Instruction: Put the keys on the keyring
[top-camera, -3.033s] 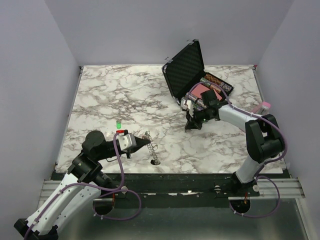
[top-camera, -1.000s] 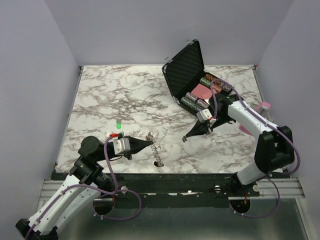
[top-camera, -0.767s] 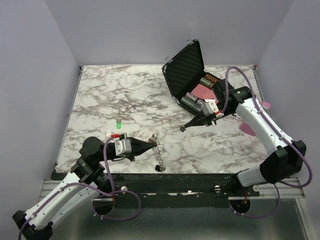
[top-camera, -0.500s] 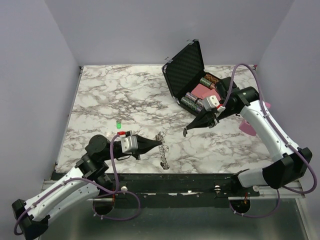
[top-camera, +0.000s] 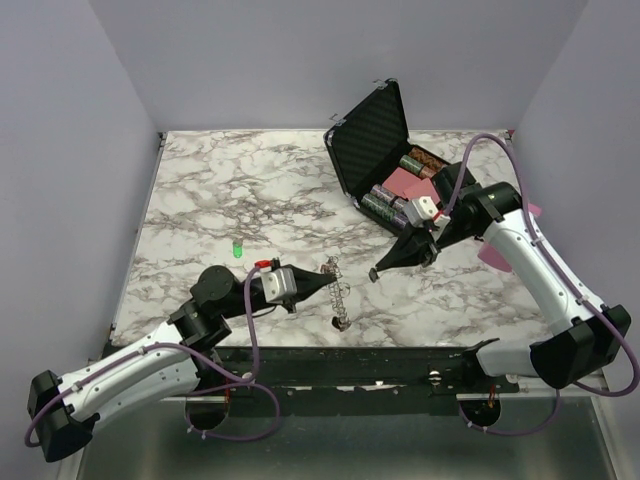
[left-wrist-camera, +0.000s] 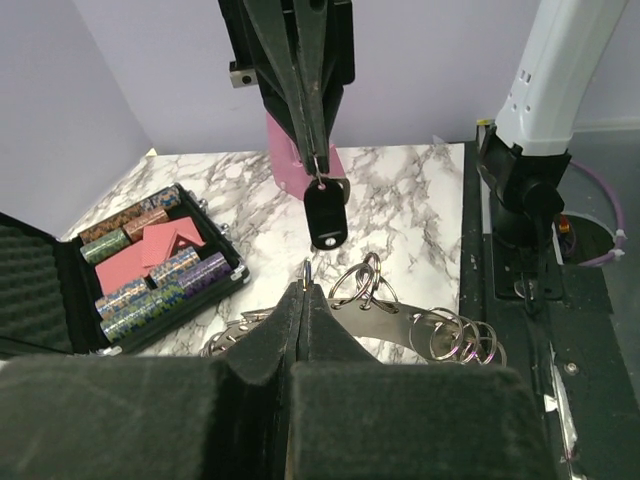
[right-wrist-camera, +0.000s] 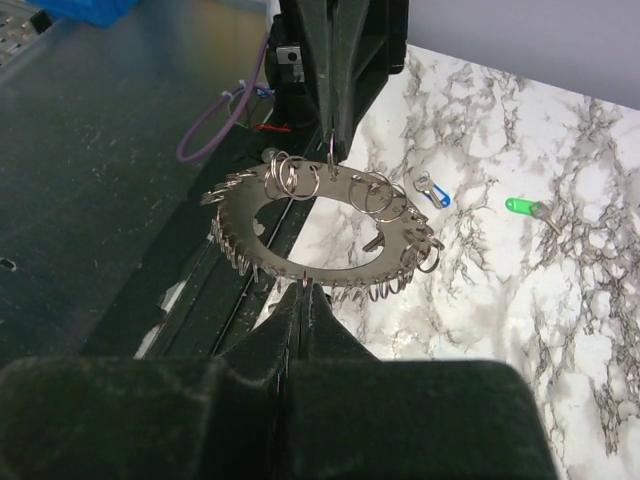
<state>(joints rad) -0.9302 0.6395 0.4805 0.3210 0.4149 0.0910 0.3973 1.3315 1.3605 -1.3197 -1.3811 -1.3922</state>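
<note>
Tech: Which body parts do you see from your console?

Operator: I see two arms. The left arm (top-camera: 130, 365) and right arm (top-camera: 525, 255) have white link shells and black joint housings.

Tech: Cabling?

Operator: I see one purple cable (top-camera: 245, 315) looped along each arm.

Tech: End effectors?

Operator: Each wrist carries a light grey block. The left gripper (top-camera: 322, 281) and right gripper (top-camera: 378, 272) are matte black, with two fingers tapering to a point. I note a red mark on the left wrist.
</note>
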